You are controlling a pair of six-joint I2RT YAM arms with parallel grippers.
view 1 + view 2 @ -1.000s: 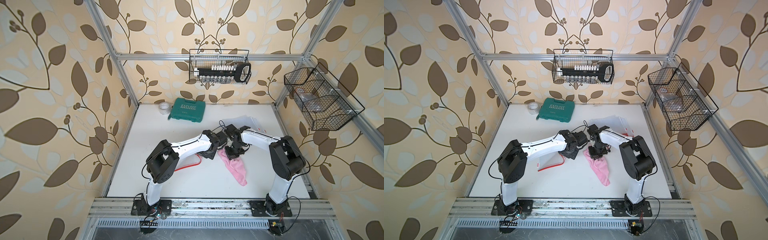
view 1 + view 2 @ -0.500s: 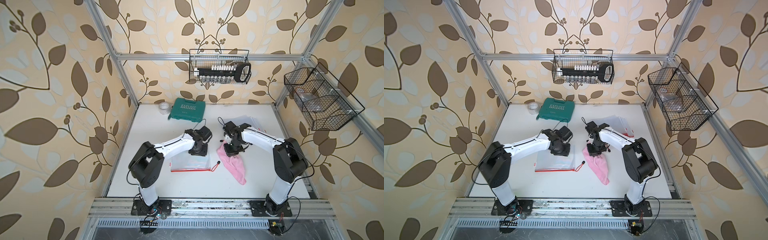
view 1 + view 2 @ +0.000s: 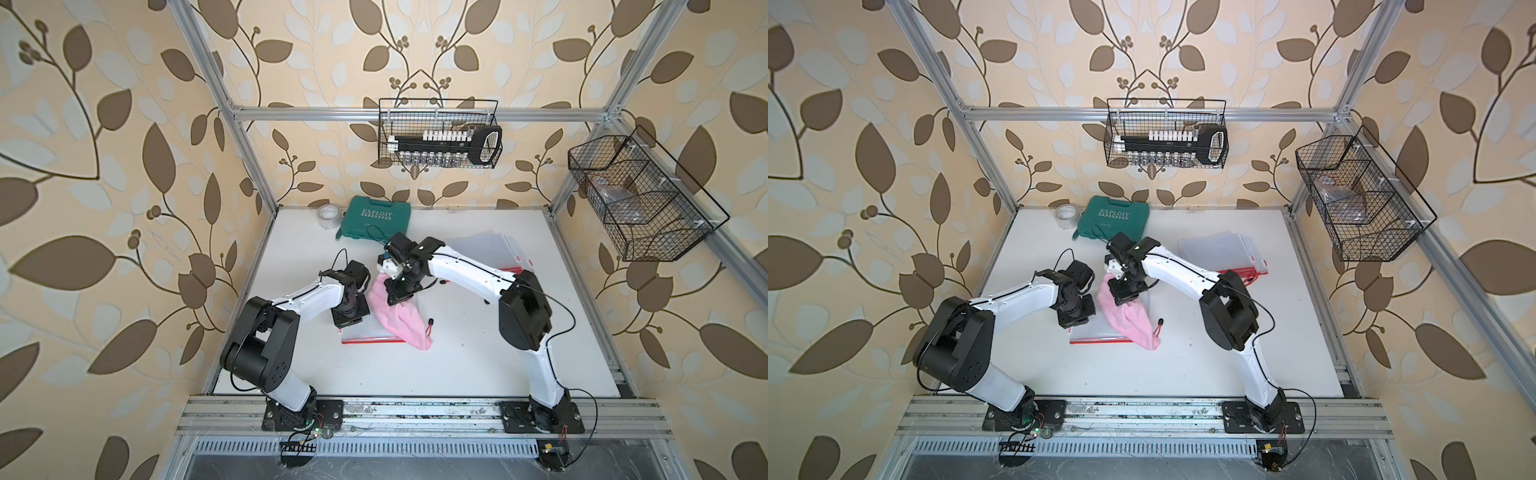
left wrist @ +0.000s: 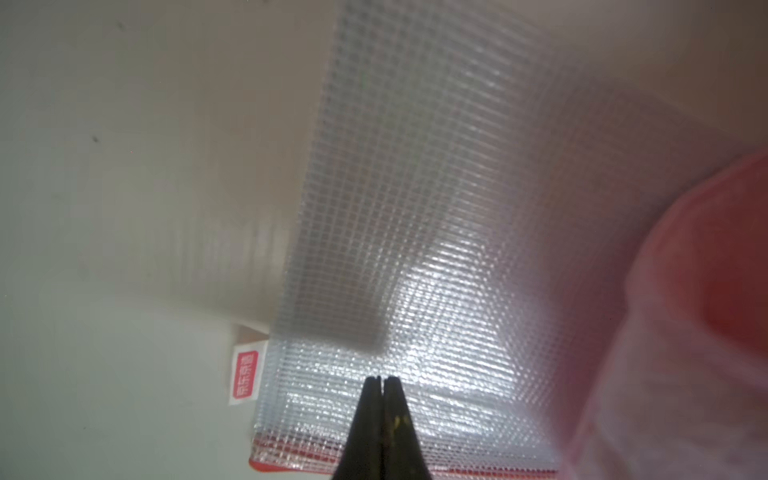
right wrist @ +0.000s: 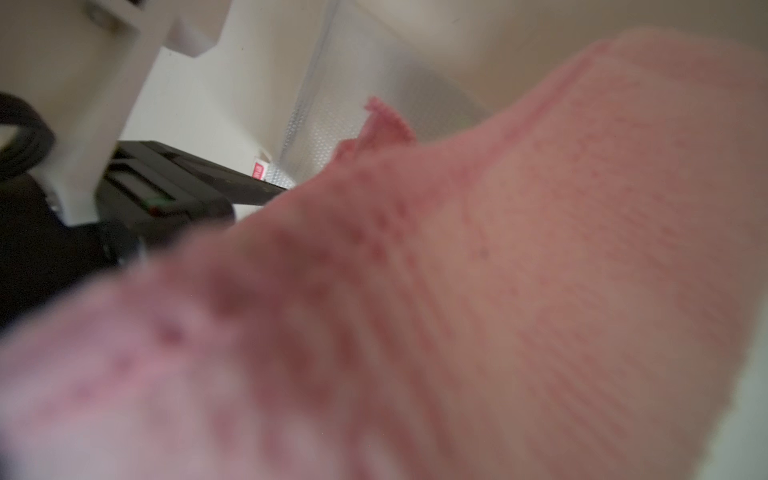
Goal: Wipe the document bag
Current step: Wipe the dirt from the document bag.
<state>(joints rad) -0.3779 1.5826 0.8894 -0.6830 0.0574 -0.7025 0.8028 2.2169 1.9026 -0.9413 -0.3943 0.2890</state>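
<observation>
1. The bag (image 3: 368, 334) is laid flat on the bench (image 3: 457, 368), mid-front; its right part is covered by the cloth (image 3: 401, 322).
2. The left gripper (image 4: 381, 380) is seen pressed together, nothing pinched, over the bag near the zipper edge; contact cannot be told.
3. The right gripper (image 3: 395, 296) is clamped on the cloth's upper end; its jaws are hidden by blurred cloth in the right wrist view.
4. The bag's label (image 4: 245, 374) is made out as red; its text is too small.

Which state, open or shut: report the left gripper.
Shut: on the left gripper, the black fingers meet at the tips in its wrist view, nothing between them, over the document bag.
</observation>
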